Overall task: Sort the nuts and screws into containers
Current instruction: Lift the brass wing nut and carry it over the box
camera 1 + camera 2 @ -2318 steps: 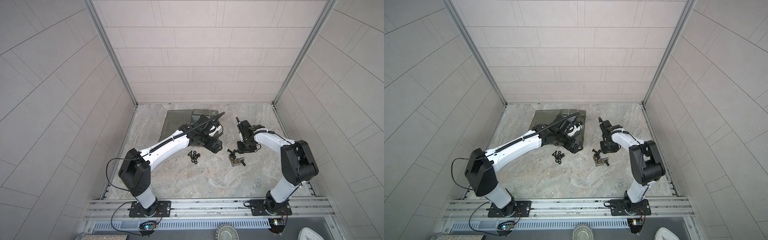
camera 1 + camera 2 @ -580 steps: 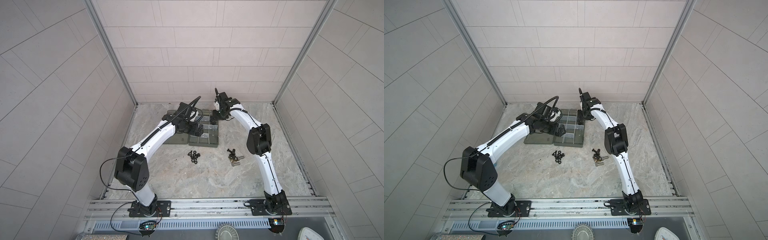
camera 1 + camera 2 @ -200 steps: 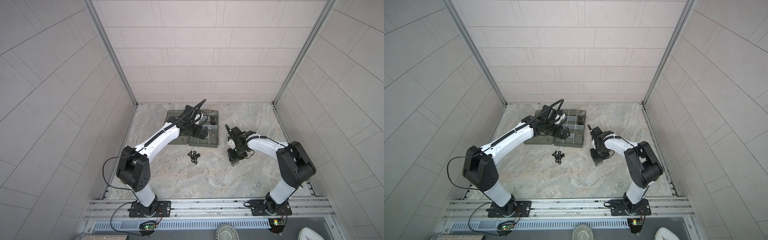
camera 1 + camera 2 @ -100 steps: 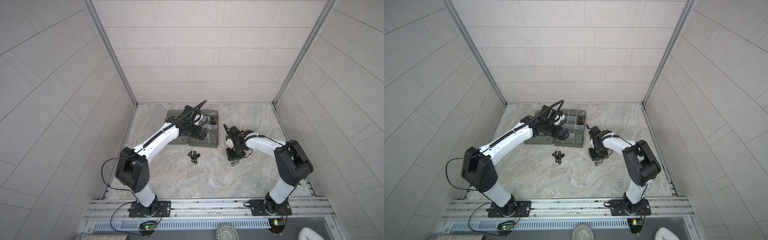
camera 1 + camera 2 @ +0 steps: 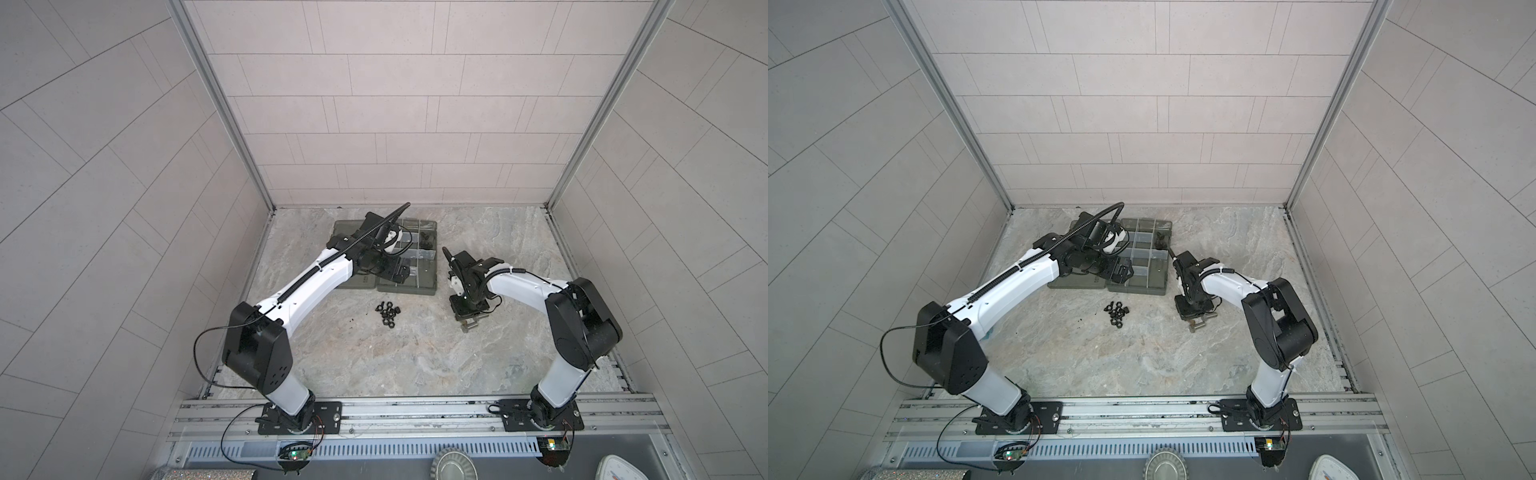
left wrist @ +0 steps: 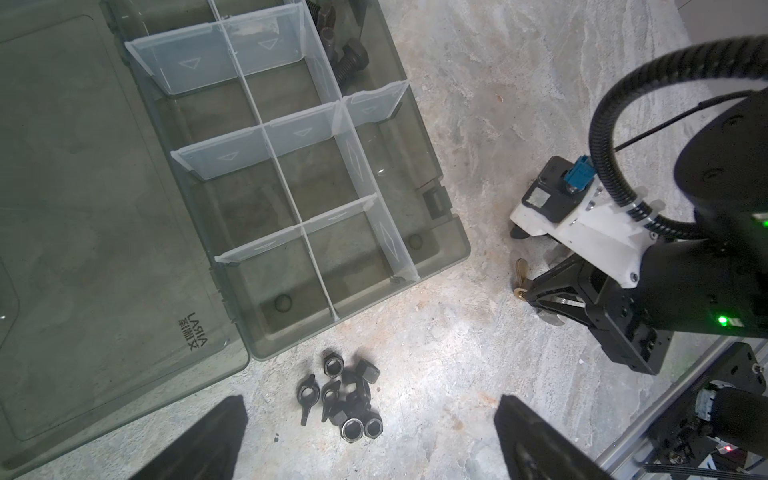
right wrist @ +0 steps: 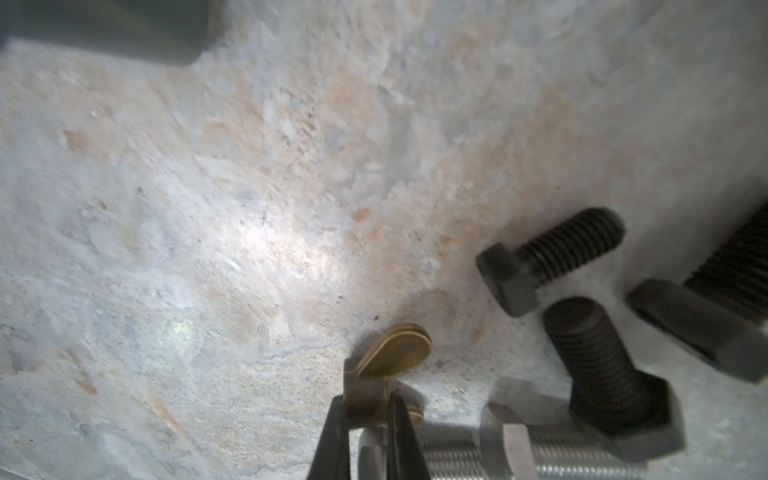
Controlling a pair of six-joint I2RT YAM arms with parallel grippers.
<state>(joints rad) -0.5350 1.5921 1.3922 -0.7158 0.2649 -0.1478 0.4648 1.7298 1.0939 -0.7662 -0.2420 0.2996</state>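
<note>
Nearest the rail (image 5: 415, 409), a small heap of screws (image 5: 469, 327) lay on the marble-patterned counter (image 5: 395, 365), right of centre in both top views. The right wrist view showed three black hex-head screws (image 7: 602, 365) and two silver-metal screws (image 7: 528, 455) lying loose and close together. The right gripper (image 7: 365, 401) pointed down at the edge of that heap. Its fingers (image 7: 332, 440) were clamped on a brass-coloured wing fastener (image 7: 395, 353), with one wing sticking out past the tips. Whether the piece was a nut or a screw could not be told, nor whether it touched the counter.

Left of the heap and well apart from it, the black nuts (image 5: 387, 313) sat in a tight cluster on the counter. In the left wrist view, hexagonal ones (image 6: 333, 365) were mixed with winged ones (image 6: 306, 392).

Just beyond the cluster stood the smoky grey organizer box (image 5: 1136, 289). It was open, with its flat lid (image 6: 83, 208) lying beside the divided tray. The left gripper (image 6: 370, 415) hung above the near part of the box. Its fingers (image 6: 212, 440) were spread wide apart, and in the left wrist view they framed the nut cluster.

Light dividers (image 6: 299, 133) split the tray into compartments (image 6: 291, 174). The far right compartment held several black screws (image 6: 351, 58).
</note>
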